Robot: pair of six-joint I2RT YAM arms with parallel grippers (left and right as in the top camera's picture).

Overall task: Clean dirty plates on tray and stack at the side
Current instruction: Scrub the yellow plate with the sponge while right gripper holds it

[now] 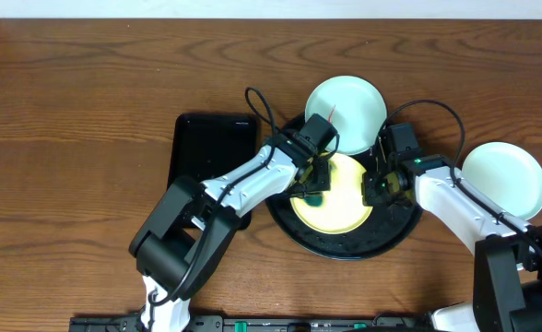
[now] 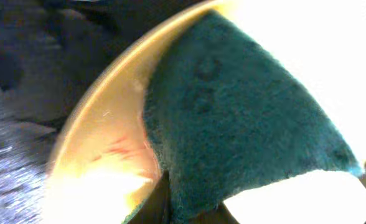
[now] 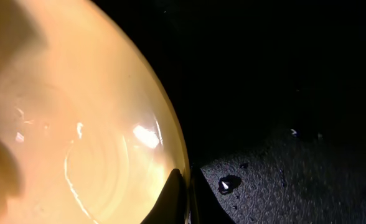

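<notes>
Far left on the table (image 1: 68, 138): black rectangular tray (image 1: 214, 148). Left fingers (image 1: 308, 183) pinch green sponge (image 2: 245, 112) against yellow plate (image 1: 340, 210), which sits in round black tray (image 1: 345, 244). Mint plate (image 1: 347, 111) overlaps tray's far rim. Right fingers (image 3: 167, 205) pinch yellow plate's right rim. Pale blue plate (image 1: 503, 180) rightmost, off tray.

The yellow plate (image 3: 77, 124) is glossy, the green sponge (image 2: 245, 118) rough, the table (image 1: 68, 92) wood-grained.

The white left arm (image 1: 243, 184) with black joints stretches to the right, and the white right arm (image 1: 451, 198) bends to the left. The left claw (image 1: 312, 191) points down, clamped on a dark green scouring sponge (image 2: 245, 118). The right claw (image 1: 379, 189) points down too, with its fingertips (image 3: 173, 196) pressed together
</notes>
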